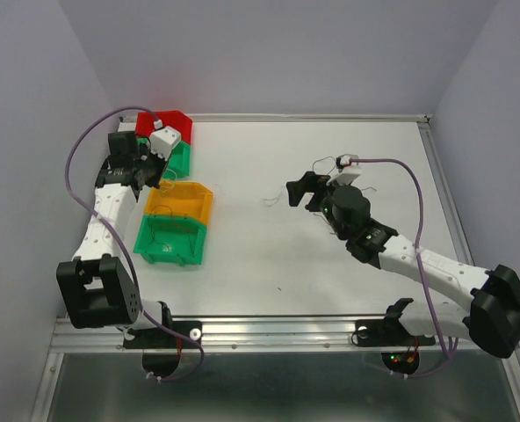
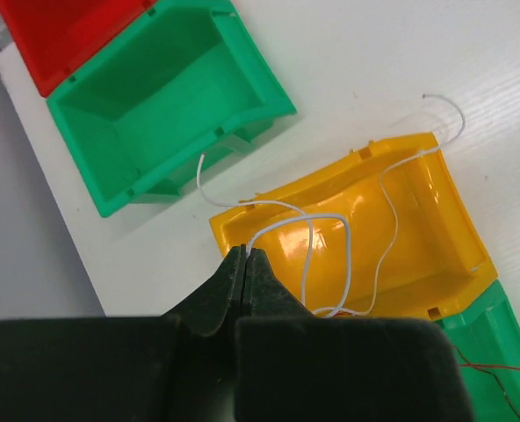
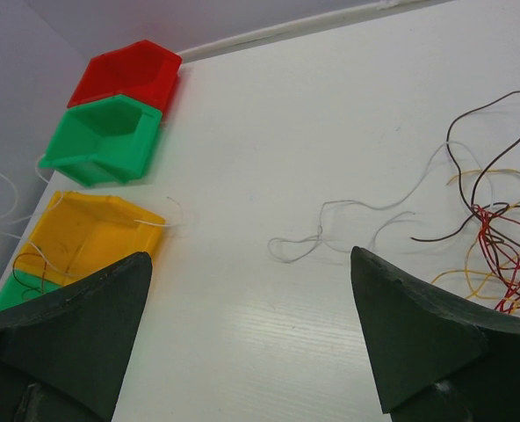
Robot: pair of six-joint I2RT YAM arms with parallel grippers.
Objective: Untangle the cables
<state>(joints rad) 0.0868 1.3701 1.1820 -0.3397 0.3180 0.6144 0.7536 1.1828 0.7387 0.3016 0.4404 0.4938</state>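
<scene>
Top view: left gripper (image 1: 157,174) over the bins at left. Right gripper (image 1: 300,194) mid-frame, with faint cables (image 1: 273,200) just left of it.

Left wrist: jaws pressed together, apparently pinching a white strand (image 2: 330,217) that loops over the yellow bin (image 2: 402,146).

Right wrist: jaws wide apart, nothing between them. Tangle (image 3: 497,264) at right edge, red, yellow, dark, plus a whitish strand trailing left.

Likely hair-thin, weightless, springy and snag-prone. Pinch a free end, not the knot.
</scene>
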